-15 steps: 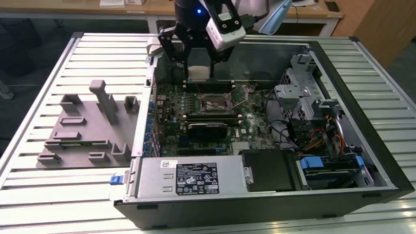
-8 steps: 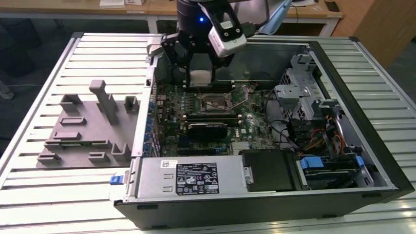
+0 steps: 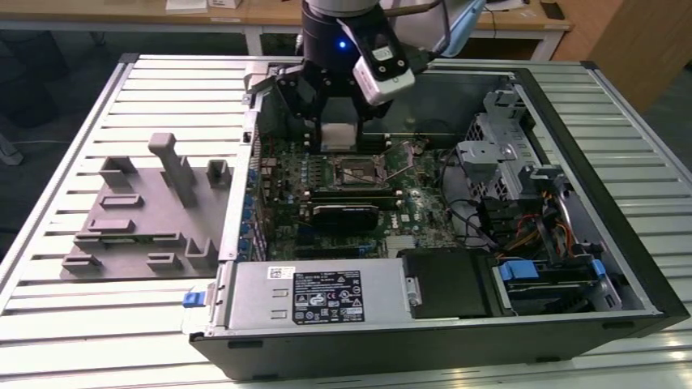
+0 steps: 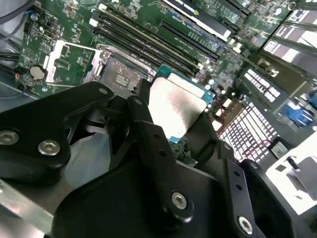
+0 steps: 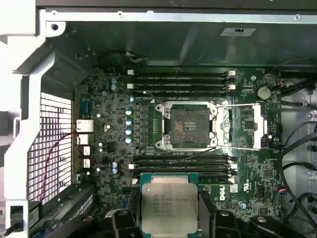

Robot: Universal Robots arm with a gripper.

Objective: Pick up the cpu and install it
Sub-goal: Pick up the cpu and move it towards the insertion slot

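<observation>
Chip (image 5: 168, 208) clamped in my claw (image 5: 168, 222), hanging inside the open case (image 3: 633, 243), near the bare socket (image 5: 188, 125) but not over it

Metal top faces up, pinched by two opposite edges, close to the memory slots (image 5: 181, 163) beside the socket; my guess at trouble from here: if it goes down crooked or turned the wrong way it could bend the socket pins, and a thin edge grip like this could let it slip onto the board (image 5: 109, 124); the hold-down frame (image 5: 245, 126) looks flipped open, so that's fine; can't see the chip's underside or corner marks, and in the second wrist view my own linkage hides where the pads actually touch it.
</observation>
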